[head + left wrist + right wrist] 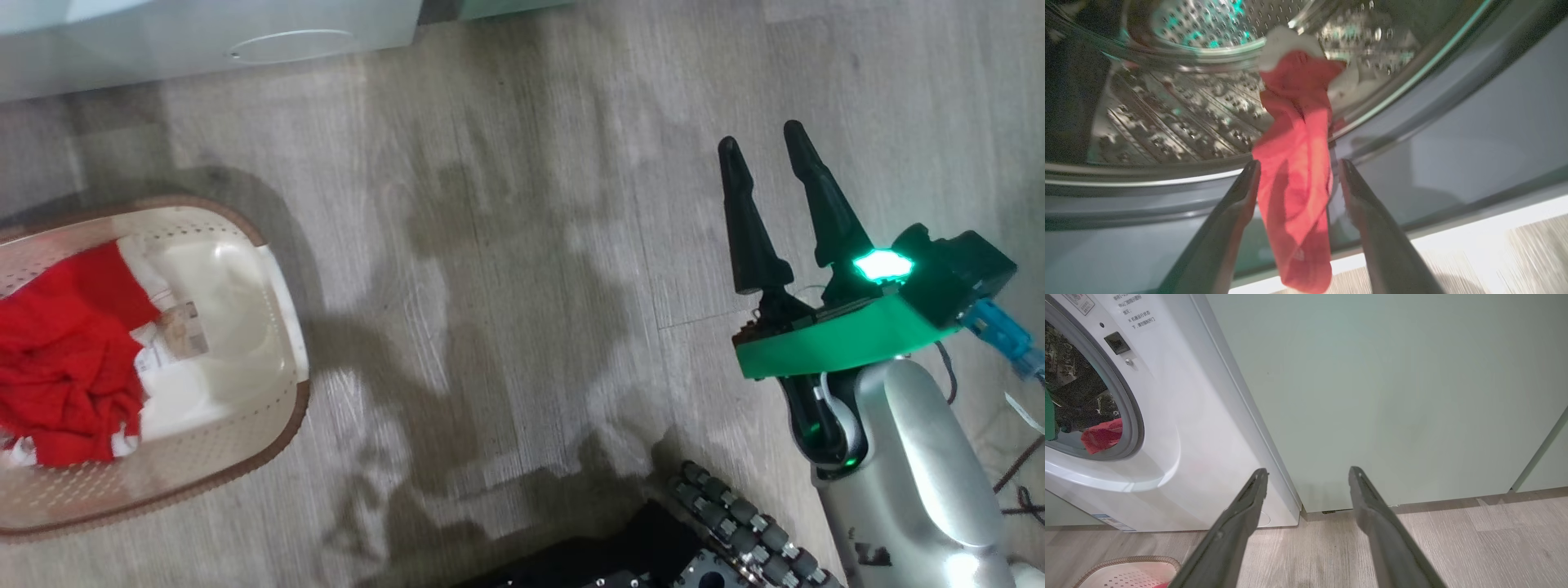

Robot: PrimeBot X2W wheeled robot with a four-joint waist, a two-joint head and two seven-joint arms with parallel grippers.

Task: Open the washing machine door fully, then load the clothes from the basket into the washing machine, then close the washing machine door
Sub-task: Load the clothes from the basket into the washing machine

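1. One red garment [1294,122] is hanging from the washing machine's [1188,437] drum, between the released left end effector's [1300,163] fingers.
2. One basket [204,461] near the machine is holding clothes [57,367].
3. The right end effector [760,135] is hovering released.

Plastic basket [204,469], red cloth [65,359], glossy steel drum [1180,122]

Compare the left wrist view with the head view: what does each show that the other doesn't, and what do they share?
Left wrist view, not head view: the perforated drum, with a red garment hanging out over its rim between the fingers of the open left gripper. Head view, not left wrist view: the basket holding red and white clothes, and the open right gripper. Shared: red clothes and the wooden floor.
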